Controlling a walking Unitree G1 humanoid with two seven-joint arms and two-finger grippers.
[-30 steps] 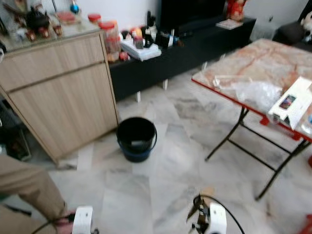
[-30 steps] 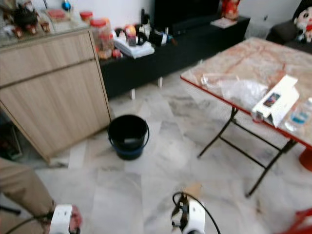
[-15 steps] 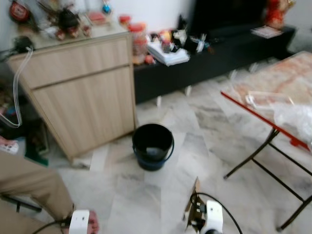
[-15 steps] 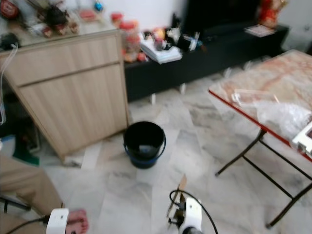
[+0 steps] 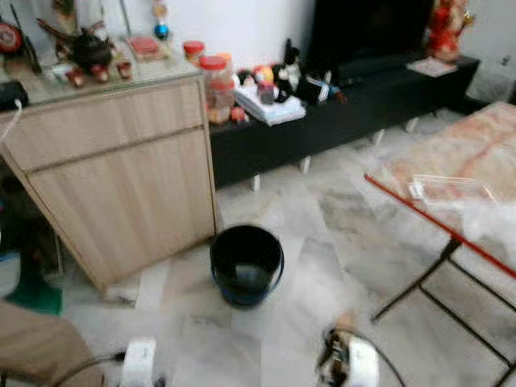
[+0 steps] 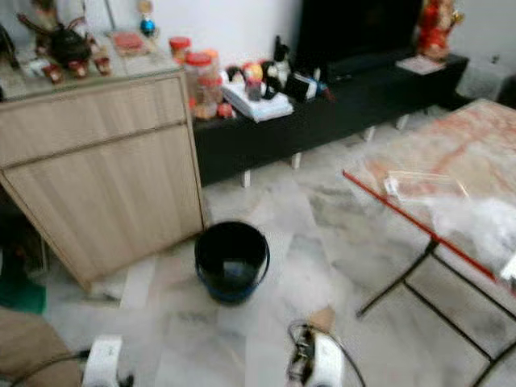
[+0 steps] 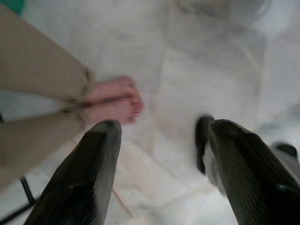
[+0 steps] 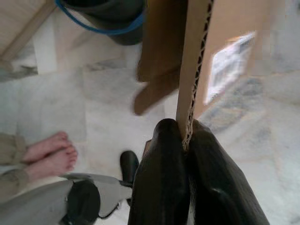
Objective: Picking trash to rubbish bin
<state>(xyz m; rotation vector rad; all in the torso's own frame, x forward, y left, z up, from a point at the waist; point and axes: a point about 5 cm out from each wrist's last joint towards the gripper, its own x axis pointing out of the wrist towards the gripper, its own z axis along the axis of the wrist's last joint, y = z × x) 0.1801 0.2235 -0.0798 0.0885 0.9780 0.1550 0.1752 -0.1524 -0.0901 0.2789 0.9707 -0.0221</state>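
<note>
meanwhile, you had the head views swing over the last second: the black bucket [image 5: 246,264] sat off toward the wooden cabinet [image 5: 113,177] a second ago and was close to mid-picture at this moment, nearer the lower edge. that shift covered the whole scene, so it was the camera that turned, not the bucket; it still stood on the marble floor [image 5: 314,201] just beside the cabinet's corner. the folding table [image 5: 451,189] slid partly out of picture on the far side of the bucket from the cabinet. for the task this read as lining up on the bin, with the drop not yet made.

the right gripper [image 8: 183,136] was clenched on a piece of cardboard [image 8: 197,61], its corrugated edge pinched between the two fingers. in the right wrist view the cardboard hung short of the bucket, not over its mouth. the left gripper [image 7: 161,154] was released, fingers spread wide with nothing between them, above bare floor near a person's bare feet [image 7: 115,101].

counted:
- buckets: one
- cardboard pieces held: one
- grippers: two, one loaded, one empty
- persons: one, seen as a tan trouser leg [image 5: 36,359] and two feet
- cabinets: one
- folding tables: one

blur was heavy; items on the cabinet top were not counted.
</note>
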